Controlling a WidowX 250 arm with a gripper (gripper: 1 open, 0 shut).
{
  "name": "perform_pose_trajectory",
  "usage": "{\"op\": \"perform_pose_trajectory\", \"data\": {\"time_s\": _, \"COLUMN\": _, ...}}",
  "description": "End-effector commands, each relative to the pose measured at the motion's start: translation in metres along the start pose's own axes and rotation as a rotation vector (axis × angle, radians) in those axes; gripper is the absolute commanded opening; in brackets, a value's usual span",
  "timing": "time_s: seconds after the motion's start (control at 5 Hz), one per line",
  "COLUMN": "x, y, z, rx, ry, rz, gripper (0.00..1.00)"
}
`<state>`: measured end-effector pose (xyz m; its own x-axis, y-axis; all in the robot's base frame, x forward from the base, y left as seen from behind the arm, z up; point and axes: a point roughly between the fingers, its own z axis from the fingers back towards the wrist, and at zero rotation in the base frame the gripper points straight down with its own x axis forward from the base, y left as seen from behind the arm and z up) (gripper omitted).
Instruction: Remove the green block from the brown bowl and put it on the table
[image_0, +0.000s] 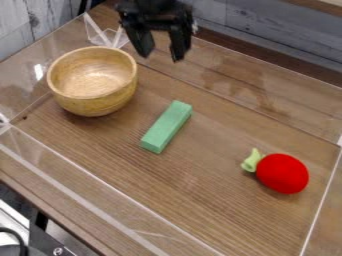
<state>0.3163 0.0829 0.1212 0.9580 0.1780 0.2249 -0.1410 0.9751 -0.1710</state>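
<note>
Green block (166, 127) flat on the counter (227, 210), near frame centre, long axis running from upper right to lower left, touching nothing else. Free of the pincer (159, 46), which hangs well above and behind it in the upper middle of the frame. Pincer open, dark fingers (140, 45) spread apart and pointing downward, empty, slightly blurred. Black arm above it cut off by the top edge of the frame.

Left of the pincer and lower: brown bowl (92, 99), round, light wood with visible grain and a thick rim, upright in the upper left of the frame, hollow bare. Clearly apart from the green block, which lies to its lower right.

Farther out, lower right of the frame: red plush fruit (282, 173) with a small green leaf (250, 160) on its left side, resting on the counter, well apart from both block and bowl.

Around everything: brown wood-grain surface bounded by clear acrylic walls (27, 57) along the edges, with glare on the panels at upper left and along the near edge. Beyond the far wall, pale background, too indistinct to make out.
</note>
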Motion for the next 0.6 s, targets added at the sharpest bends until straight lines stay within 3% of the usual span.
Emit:
{"op": "perform_pose_trajectory", "data": {"time_s": 0.0, "x": 0.017, "y": 0.013, "z": 0.029, "rx": 0.021, "ry": -0.105, "rz": 0.023, "gripper": 1.0}}
{"op": "perform_pose_trajectory", "data": {"time_s": 0.4, "x": 0.01, "y": 0.013, "z": 0.019, "rx": 0.009, "ry": -0.088, "rz": 0.01, "gripper": 1.0}}
